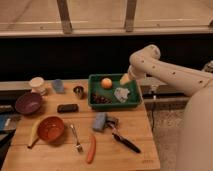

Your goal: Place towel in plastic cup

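Gripper [125,79] spread wide, empty, near towel [121,94]

Behind the wooden table [136,136] stands a dark wall [75,57], windows [95,12] above it, grey floor [167,131] to its right.

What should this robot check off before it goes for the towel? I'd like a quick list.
1. Towel in sight and uncovered in the green tray: ok.
2. Gripper open and empty, at the tray's far right corner: ok.
3. Gripper lined up right over the towel: not ok, it sits on the far side of it.
4. Orange ball apart from the towel: ok.
5. Plastic cup standing on the table left of the tray: ok.
6. Cup empty inside: cannot tell.
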{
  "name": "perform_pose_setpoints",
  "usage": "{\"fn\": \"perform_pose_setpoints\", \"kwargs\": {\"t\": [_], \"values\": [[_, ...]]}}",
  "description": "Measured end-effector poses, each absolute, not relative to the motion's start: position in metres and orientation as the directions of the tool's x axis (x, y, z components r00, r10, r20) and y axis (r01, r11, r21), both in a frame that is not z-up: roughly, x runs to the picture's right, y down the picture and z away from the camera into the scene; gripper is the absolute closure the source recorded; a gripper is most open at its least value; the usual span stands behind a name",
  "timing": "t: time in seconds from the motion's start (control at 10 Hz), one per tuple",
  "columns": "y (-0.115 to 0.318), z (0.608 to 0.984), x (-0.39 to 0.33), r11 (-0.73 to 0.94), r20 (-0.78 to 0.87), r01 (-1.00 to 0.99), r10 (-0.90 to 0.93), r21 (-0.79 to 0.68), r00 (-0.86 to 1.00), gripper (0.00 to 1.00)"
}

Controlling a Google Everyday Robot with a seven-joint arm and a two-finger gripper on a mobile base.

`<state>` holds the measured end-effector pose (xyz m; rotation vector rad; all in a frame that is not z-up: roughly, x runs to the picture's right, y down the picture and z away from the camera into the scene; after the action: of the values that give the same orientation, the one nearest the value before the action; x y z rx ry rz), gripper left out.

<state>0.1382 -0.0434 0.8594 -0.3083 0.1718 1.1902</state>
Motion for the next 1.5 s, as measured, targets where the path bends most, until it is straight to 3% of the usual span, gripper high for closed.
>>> {"fn": "perform_pose_setpoints", "kwargs": {"t": [0.8, 1.5], "values": [[-0.026, 0.881, 0.114, 0.380, -0.331, -0.905, 0.843, -0.194, 0.425, 0.20], [-0.008, 0.955, 0.105, 0.379, -0.438, -0.899, 0.785, -0.221, 0.439, 0.20]]}}
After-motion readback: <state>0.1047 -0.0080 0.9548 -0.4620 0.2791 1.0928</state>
